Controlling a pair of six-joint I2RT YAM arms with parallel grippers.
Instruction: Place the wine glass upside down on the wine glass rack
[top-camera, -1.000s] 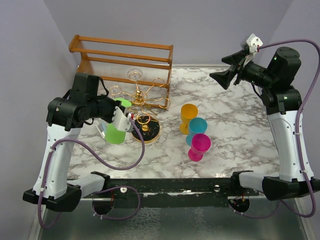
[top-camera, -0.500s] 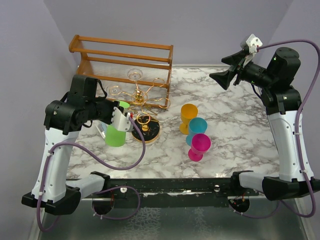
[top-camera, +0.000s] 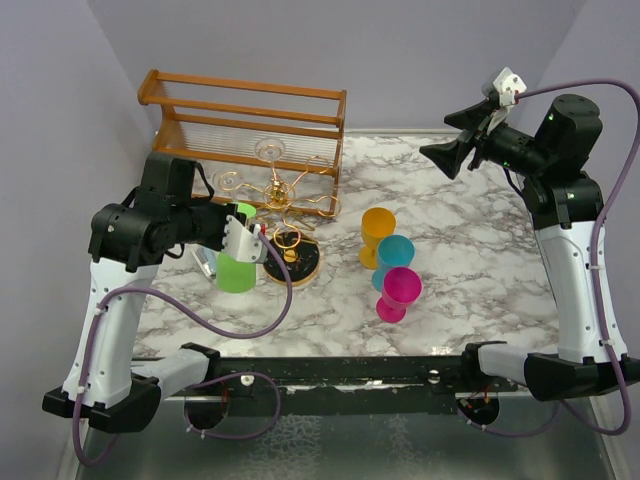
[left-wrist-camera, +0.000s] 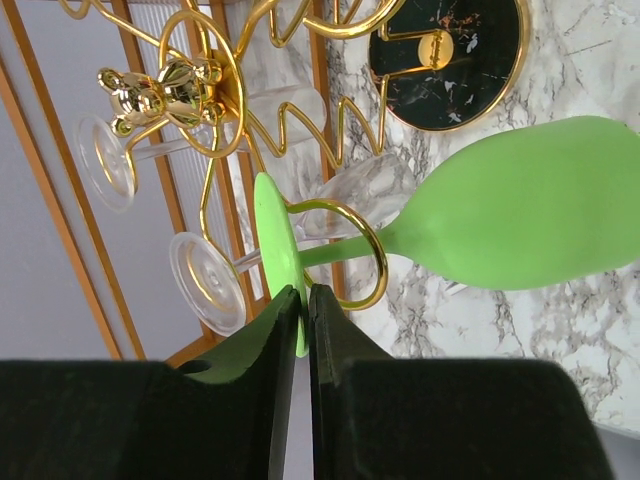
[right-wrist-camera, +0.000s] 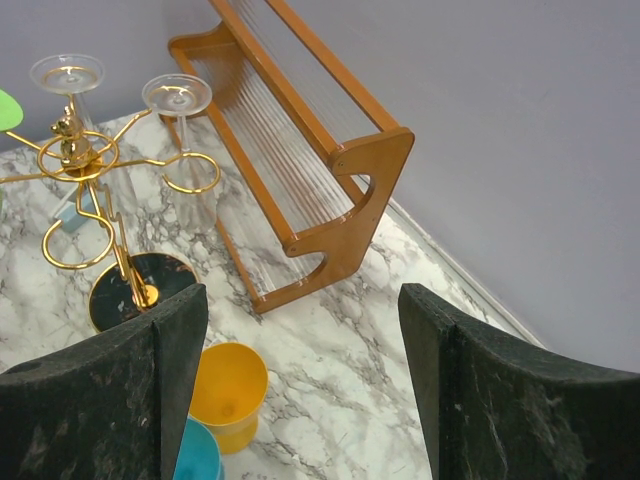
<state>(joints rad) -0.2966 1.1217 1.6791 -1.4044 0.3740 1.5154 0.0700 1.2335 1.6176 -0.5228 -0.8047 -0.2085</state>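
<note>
The marble table (top-camera: 470, 240) carried a wooden rail frame (top-camera: 245, 100) at far left, the wine glass rack (top-camera: 274, 192) in front of it on its black base (top-camera: 303, 262), and near centre a close cluster of a yellow cup (top-camera: 378, 232), a teal cup (top-camera: 395, 255) and a pink cup (top-camera: 398, 292).

The wine glass (left-wrist-camera: 520, 205) is green, the wine glass rack (left-wrist-camera: 162, 90) gold, the table (top-camera: 470, 230) grey-veined white.

Left tool (left-wrist-camera: 299, 302) clamps the wine glass (left-wrist-camera: 520, 205) foot; right tool (right-wrist-camera: 300, 300) hangs raised, jaws wide apart.

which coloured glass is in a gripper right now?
The green glass, foot pinched by the left gripper. The yellow glass, blue glass and pink glass stand untouched on the table.
</note>
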